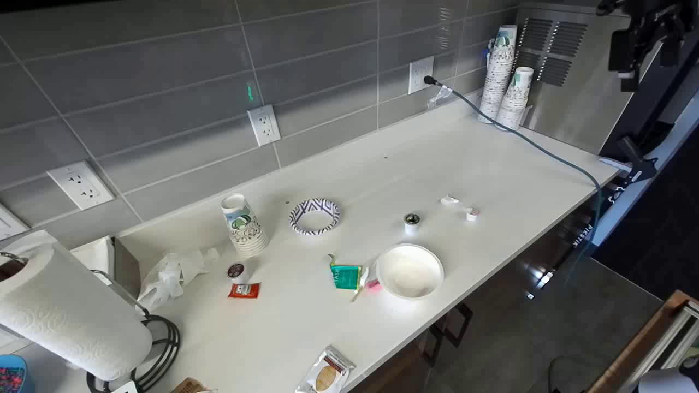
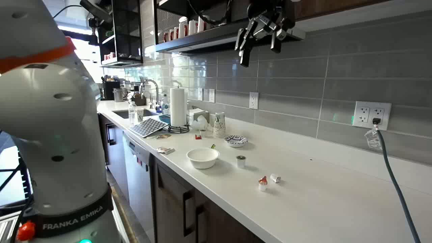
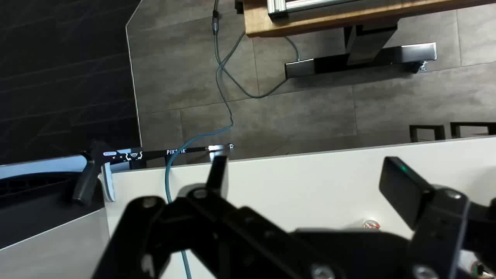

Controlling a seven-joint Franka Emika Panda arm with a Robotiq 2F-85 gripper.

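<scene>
Daylight from a washed-out window [image 2: 88, 54] glares on the glossy tiles [image 2: 199, 72], while the wrist view's floor [image 3: 302, 116] looks dim.

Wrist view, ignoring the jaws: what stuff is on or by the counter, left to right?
PIKSTIK handle → blue-green cable → small red-topped cup → dark-lidded pod, cut off at the lower right corner.

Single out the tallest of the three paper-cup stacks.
The tall stack by the vented metal panel, nearer the tiled wall: it tops the shorter stack beside it and the lone stack near the paper towel roll.
</scene>
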